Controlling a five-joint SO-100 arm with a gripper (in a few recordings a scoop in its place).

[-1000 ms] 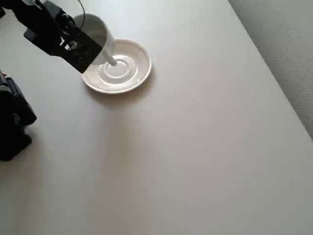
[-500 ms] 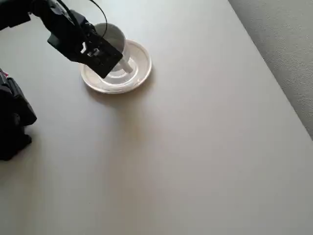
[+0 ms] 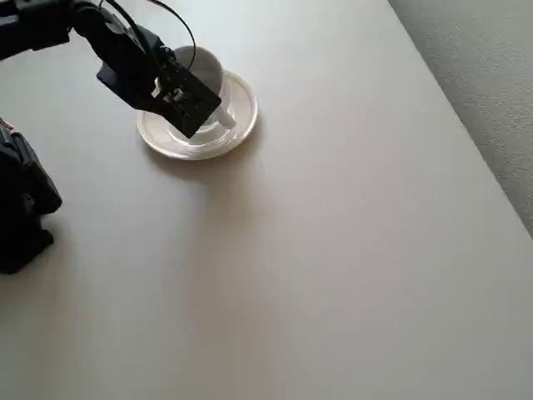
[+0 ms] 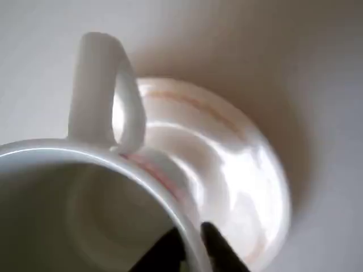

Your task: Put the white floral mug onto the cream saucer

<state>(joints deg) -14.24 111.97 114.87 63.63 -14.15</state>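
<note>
Table: mug over saucer

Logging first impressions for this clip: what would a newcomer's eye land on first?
The black gripper at the overhead view's upper left, pinching the rim of the white floral mug over the cream saucer. In the wrist view the mug looms large, its handle up, with the glossy saucer right behind it.

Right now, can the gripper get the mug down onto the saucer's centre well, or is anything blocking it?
Probably yes. The gripper pinches the white floral mug by its rim, already above the cream saucer. The well looks bare, with nothing between them.
</note>
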